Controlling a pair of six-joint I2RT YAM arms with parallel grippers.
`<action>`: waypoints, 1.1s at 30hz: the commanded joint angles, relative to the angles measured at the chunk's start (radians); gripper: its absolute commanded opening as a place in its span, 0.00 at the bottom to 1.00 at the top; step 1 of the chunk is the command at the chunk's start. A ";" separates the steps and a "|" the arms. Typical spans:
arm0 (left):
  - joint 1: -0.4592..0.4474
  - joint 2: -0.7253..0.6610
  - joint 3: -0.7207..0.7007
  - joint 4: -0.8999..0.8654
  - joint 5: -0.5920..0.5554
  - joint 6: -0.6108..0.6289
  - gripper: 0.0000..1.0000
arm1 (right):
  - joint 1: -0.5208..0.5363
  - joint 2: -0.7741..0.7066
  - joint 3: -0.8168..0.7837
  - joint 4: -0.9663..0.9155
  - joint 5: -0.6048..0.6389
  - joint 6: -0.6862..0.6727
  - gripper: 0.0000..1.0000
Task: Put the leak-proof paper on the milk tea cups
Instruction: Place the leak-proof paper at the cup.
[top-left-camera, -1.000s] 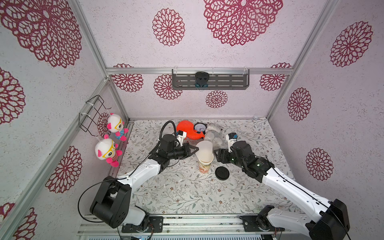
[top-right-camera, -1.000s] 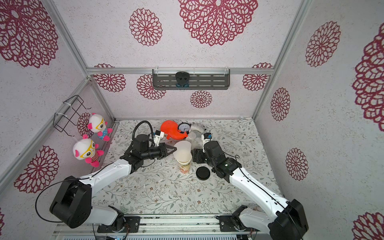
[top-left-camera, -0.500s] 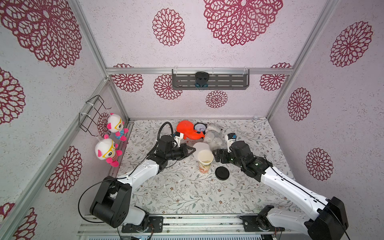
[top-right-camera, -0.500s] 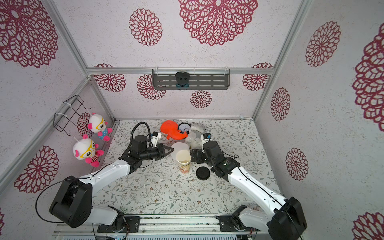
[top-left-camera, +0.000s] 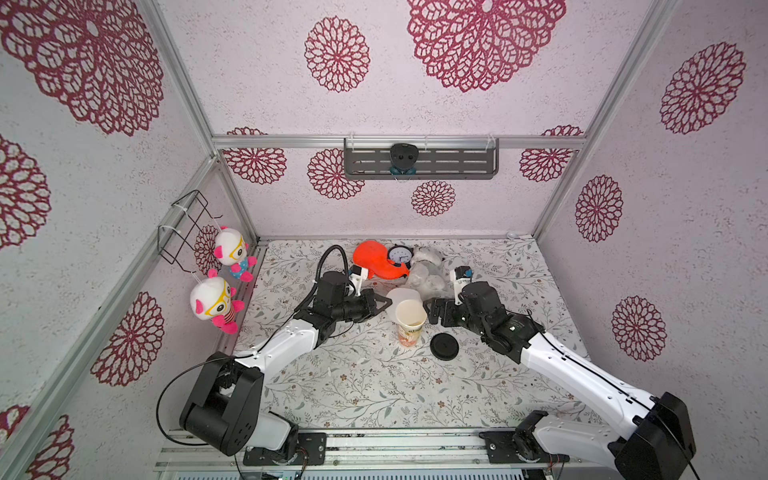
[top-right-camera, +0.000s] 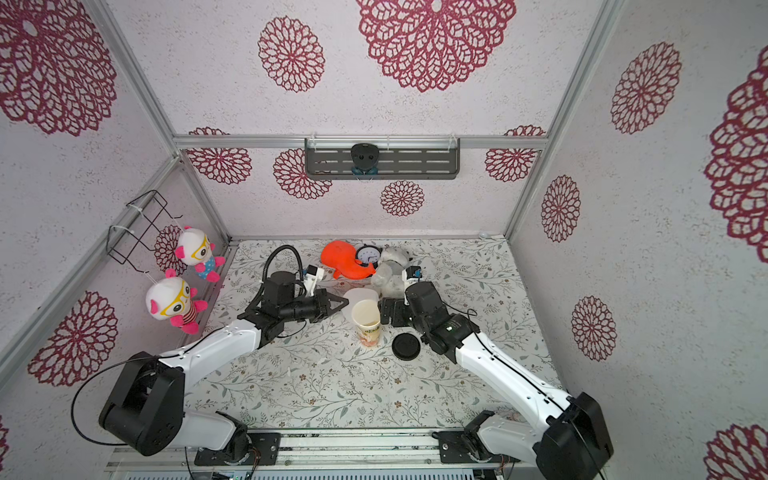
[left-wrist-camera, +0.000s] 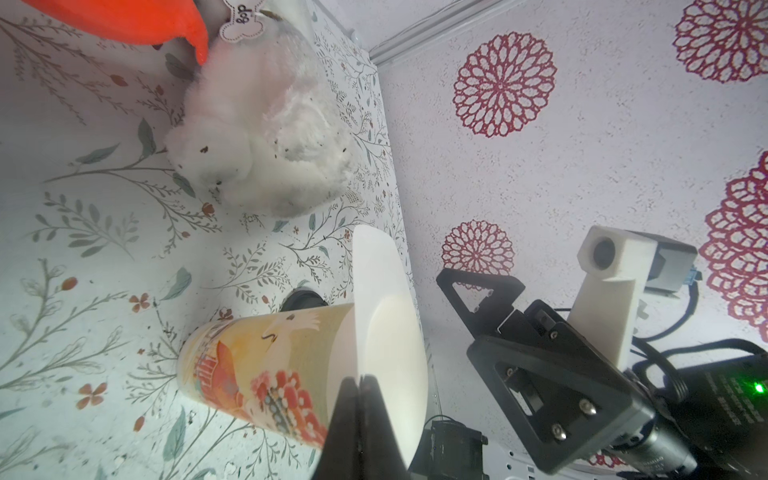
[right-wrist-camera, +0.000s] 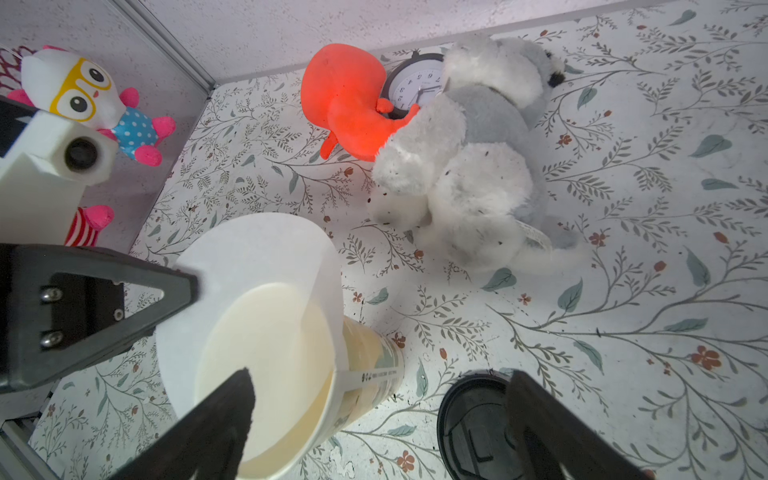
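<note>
Holds the paper (top-left-camera: 399, 294) by its edge in the shut left pincer (top-left-camera: 381, 306). Has lowered it onto the cup (top-left-camera: 410, 319) since a second ago, covering most of the mouth. Has spread the right pincer (top-left-camera: 432, 311) wide, empty, beside the rim. Probably calls for re-centring before laying flat.

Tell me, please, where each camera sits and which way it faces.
Top views: high in front, looking down on the floral table; both white arms, left tool and right tool show.
Left wrist: on the left arm, facing along its shut tool pinching the translucent white paper sheet at the tall cream paper cup's mouth.
Right wrist: on the right arm, looking down past its open tool at that cup.
Shared: both wrist views show cup, sheet, opposite tool.
</note>
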 joint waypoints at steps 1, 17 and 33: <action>-0.007 -0.013 0.013 -0.005 0.016 0.013 0.00 | -0.005 -0.007 0.014 0.024 0.016 -0.015 0.98; -0.021 0.011 0.043 -0.047 0.036 0.049 0.00 | -0.002 0.032 0.008 0.032 -0.025 -0.019 0.99; -0.026 0.022 0.044 -0.053 0.044 0.057 0.16 | 0.001 0.049 0.004 0.015 -0.024 -0.029 0.94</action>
